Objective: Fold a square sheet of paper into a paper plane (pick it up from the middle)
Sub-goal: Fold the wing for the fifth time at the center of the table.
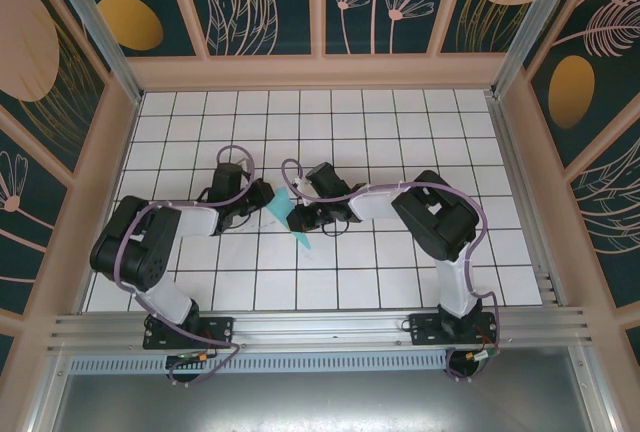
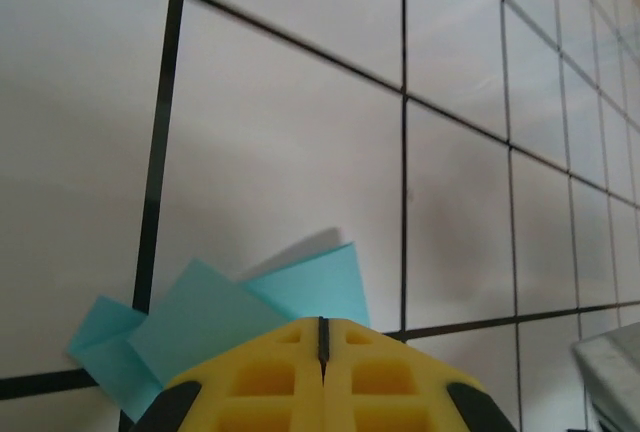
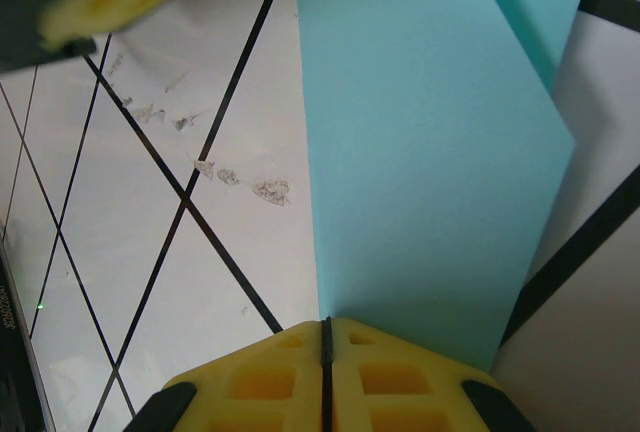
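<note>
Left gripper [image 1: 264, 198], mid-table: fingers pressed together, pinching the folded sheet of paper [image 1: 280, 211]. Its cyan layers fan out just past the tips. The sheet spans the gap between both tools, one narrow point trailing toward the near edge. Right gripper [image 1: 300, 218]: fingers closed too, nipping the sheet's opposite edge, with the panel emerging from their seam.

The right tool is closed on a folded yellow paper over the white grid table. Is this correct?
Not quite. The folded paper is light blue, not yellow; only the right tool itself is yellow. The right wrist view shows this. The rest is correct.
</note>
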Available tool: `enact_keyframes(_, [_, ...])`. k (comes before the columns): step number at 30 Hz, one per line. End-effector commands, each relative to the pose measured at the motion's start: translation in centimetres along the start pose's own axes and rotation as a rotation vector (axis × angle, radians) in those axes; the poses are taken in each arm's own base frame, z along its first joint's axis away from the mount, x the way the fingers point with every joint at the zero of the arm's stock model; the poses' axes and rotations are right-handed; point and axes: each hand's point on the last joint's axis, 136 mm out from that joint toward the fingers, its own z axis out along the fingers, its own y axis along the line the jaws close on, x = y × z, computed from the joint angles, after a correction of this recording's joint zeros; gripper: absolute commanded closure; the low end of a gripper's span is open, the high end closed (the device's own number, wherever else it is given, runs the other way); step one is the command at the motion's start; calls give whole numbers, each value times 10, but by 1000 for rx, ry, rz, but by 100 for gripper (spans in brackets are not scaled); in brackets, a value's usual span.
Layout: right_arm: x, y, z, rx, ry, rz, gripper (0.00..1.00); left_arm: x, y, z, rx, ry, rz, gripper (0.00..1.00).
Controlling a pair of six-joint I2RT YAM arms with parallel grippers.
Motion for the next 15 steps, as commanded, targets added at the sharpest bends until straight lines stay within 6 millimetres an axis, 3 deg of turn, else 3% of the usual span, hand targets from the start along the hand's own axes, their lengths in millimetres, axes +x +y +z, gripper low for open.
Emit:
enact_keyframes(1, [63,-40,7,124,190,128,91,5,2,6,1,21,-4,98])
enact_keyframes(7, [69,-44,8,134,208,137,91,4,39,10,-170,-14,-31,99])
enact_keyframes(15, [78,-51,5,156,228,150,91,-16,86,-3,-344,-114,-80,100])
